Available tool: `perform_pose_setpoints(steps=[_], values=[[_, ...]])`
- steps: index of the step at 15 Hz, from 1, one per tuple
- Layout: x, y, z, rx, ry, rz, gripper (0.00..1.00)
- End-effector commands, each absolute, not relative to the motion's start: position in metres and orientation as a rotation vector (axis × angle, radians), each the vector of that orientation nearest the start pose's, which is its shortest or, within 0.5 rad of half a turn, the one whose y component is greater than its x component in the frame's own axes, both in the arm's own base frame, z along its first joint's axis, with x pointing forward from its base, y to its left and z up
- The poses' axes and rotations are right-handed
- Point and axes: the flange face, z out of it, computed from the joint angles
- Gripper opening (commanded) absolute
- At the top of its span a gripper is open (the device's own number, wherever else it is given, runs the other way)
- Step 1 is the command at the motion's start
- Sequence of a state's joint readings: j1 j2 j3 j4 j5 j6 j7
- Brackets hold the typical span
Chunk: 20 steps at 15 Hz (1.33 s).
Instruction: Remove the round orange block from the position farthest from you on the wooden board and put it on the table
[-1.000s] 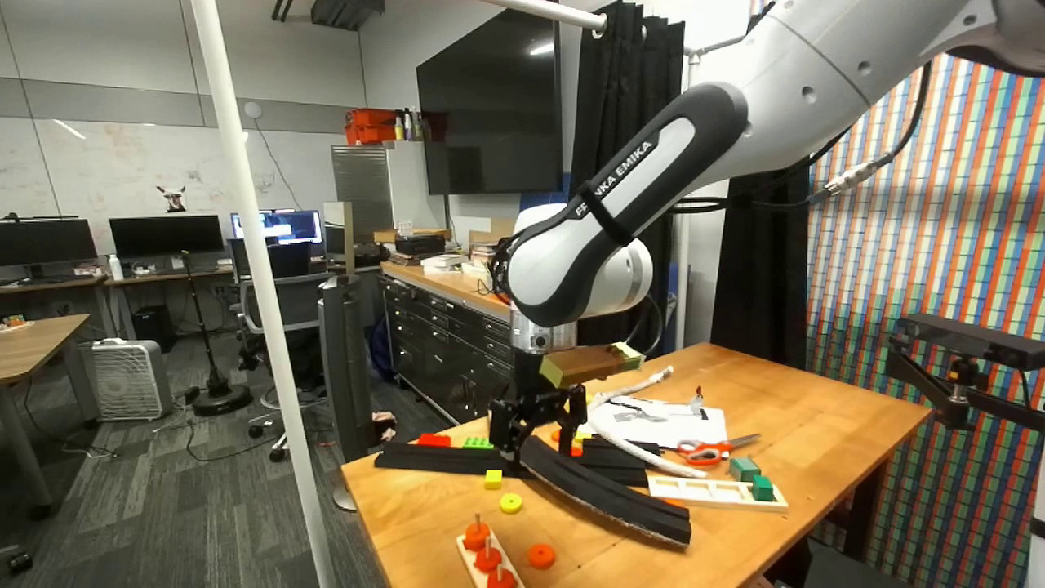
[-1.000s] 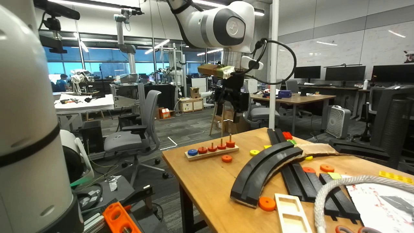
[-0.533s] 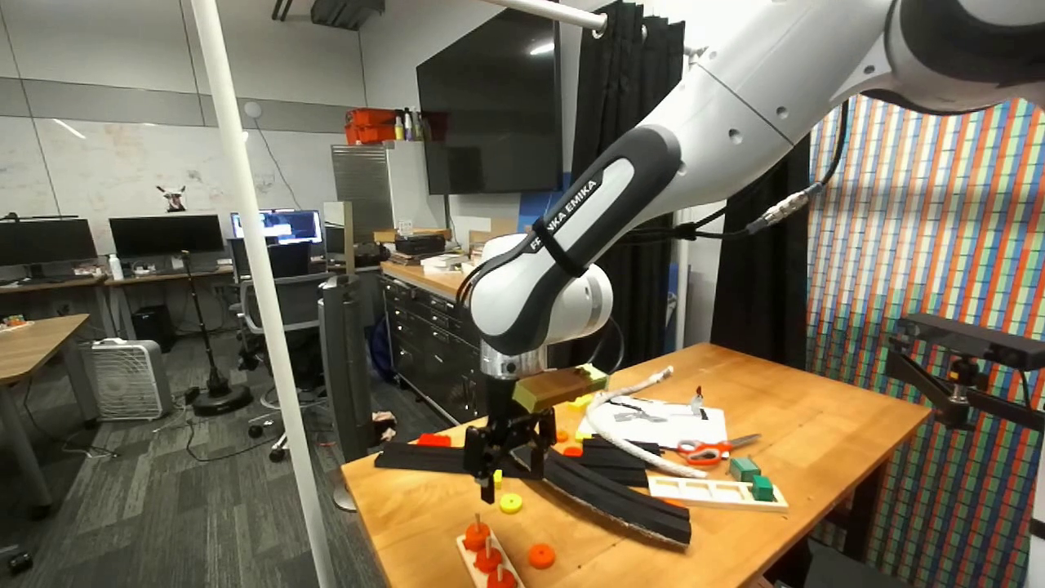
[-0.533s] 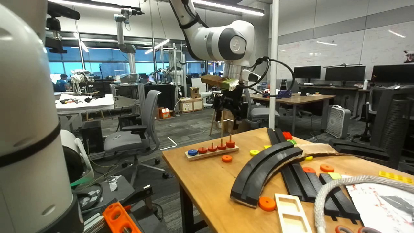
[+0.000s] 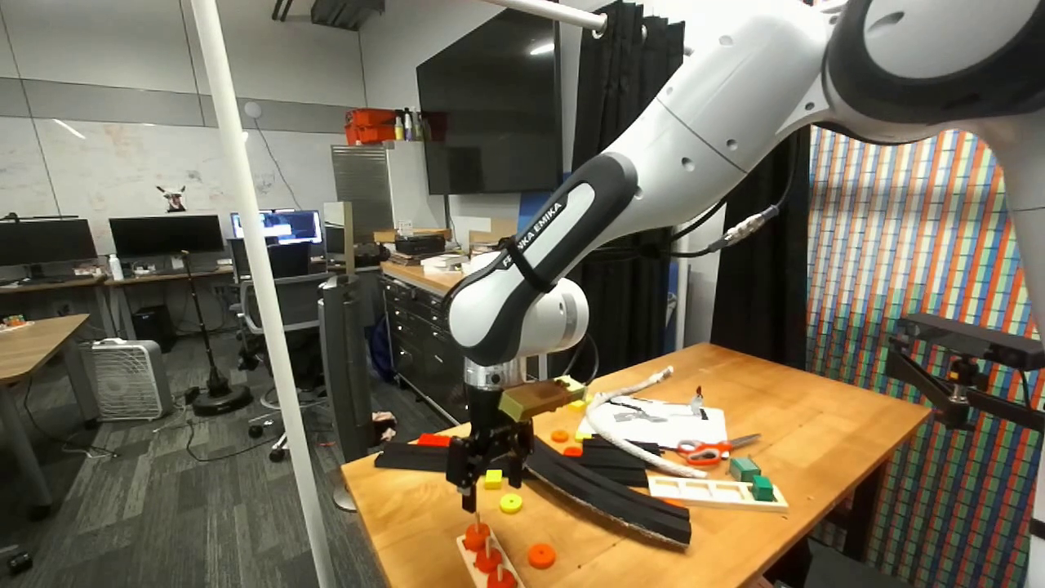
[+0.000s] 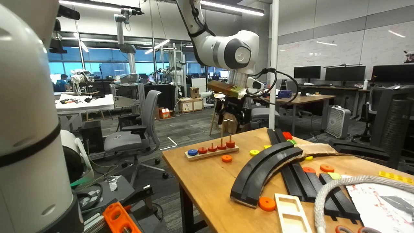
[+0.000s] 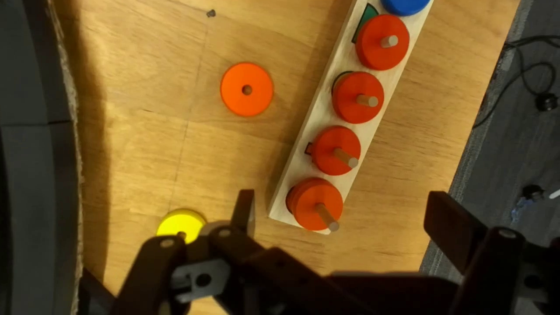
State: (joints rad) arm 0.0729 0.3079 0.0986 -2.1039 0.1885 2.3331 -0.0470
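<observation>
The round orange block (image 7: 317,204) sits on the peg at one end of the wooden board (image 7: 323,114), seemingly stacked on another orange piece. It also shows in both exterior views (image 5: 477,536) (image 6: 230,144). Several red-orange discs and a blue disc (image 6: 192,152) sit along the board, which lies on the table (image 6: 207,181). My gripper (image 7: 341,194) is open and empty. In both exterior views it hangs above that end of the board (image 5: 492,494) (image 6: 229,126), apart from the block. In the wrist view the block lies between the fingers, closer to the left one.
A loose orange disc (image 7: 246,89) and a yellow disc (image 7: 181,225) lie on the table beside the board. A curved black track (image 7: 35,131) lies farther over. The table's edge runs close behind the board. A rope (image 6: 320,200) and scissors (image 5: 704,452) lie farther off.
My gripper has moved down and across the table, from over the black track to above the board's end. It stays open. The block and board have not moved.
</observation>
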Motion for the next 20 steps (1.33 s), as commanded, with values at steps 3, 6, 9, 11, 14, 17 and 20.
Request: perform_pose_setpoints(steps=[3,6,9,11,14,17,20], values=[[0.582,0.111,0.238,-3.001,-0.032,0.034,1.0],[0.585,0.114,0.222,-3.001,0.053,0.042,1.0],[0.588,0.114,0.219,-3.013,0.137,0.038,1.0],[0.59,0.113,0.218,-3.022,0.178,0.026,1.0],[0.59,0.113,0.216,-3.053,0.25,-0.001,1.0],[0.592,0.115,0.214,-3.099,0.313,-0.047,1.0],[0.592,0.118,0.21,-3.119,0.349,-0.045,1.0]])
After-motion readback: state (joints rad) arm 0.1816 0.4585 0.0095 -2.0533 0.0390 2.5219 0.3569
